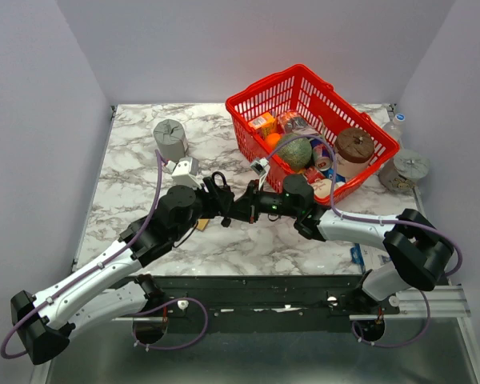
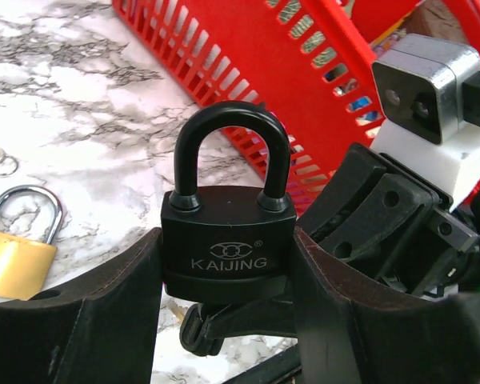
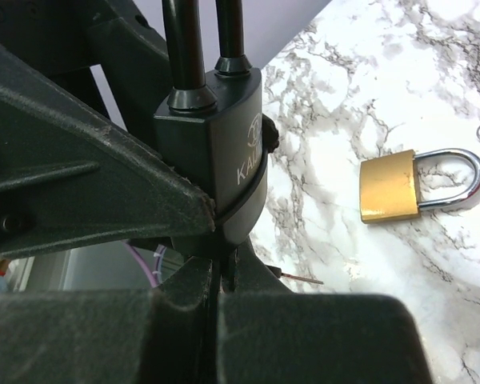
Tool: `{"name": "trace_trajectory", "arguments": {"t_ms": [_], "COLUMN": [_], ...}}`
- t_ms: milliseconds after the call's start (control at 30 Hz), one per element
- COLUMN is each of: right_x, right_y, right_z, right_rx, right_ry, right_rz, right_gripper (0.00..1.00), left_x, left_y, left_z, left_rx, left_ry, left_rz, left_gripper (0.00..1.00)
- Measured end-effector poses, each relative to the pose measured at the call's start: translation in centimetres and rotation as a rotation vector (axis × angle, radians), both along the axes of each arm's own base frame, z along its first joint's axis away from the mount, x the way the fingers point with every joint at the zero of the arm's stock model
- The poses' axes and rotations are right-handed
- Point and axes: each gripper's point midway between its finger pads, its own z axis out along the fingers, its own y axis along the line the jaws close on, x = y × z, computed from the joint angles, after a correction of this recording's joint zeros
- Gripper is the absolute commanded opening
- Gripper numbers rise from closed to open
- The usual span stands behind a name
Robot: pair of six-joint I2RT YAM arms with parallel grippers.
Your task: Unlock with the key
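A black padlock (image 2: 226, 240) marked KAIJING stands upright with its shackle closed, and my left gripper (image 2: 226, 258) is clamped on both sides of its body. In the top view it hangs above the table centre (image 1: 220, 192). My right gripper (image 3: 216, 270) is shut and its tips press against the padlock's underside (image 3: 224, 160). The key (image 3: 226, 270) shows only as a dark sliver pinched between those tips; its blade is hidden. From the left wrist view the right fingers (image 2: 224, 320) reach in under the padlock.
A brass padlock (image 3: 412, 186) lies flat on the marble beside the arms (image 2: 20, 256), with a small ring (image 2: 0, 160) near it. A red basket (image 1: 304, 72) of groceries stands at the back right. A grey cylinder (image 1: 170, 140) stands at the back left.
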Motion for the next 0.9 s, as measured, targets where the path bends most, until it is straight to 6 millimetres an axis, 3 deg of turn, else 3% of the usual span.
{"name": "trace_trajectory", "arguments": {"t_ms": [233,900], "right_x": [-0.9,-2.2], "right_y": [-0.3,-0.7], "right_z": [1.1,1.6], "right_rx": [0.015,0.055], "right_ry": [-0.038,-0.020], "right_rz": [0.045,0.123], "right_gripper": [0.01,0.01], "left_x": [-1.2,-2.8], "left_y": [-0.2,-0.4], "left_z": [1.3,1.6], "left_rx": [-0.045,-0.080], "left_ry": [-0.046,-0.103], "left_rz": [-0.067,-0.159], "left_gripper": [0.00,0.00]}}
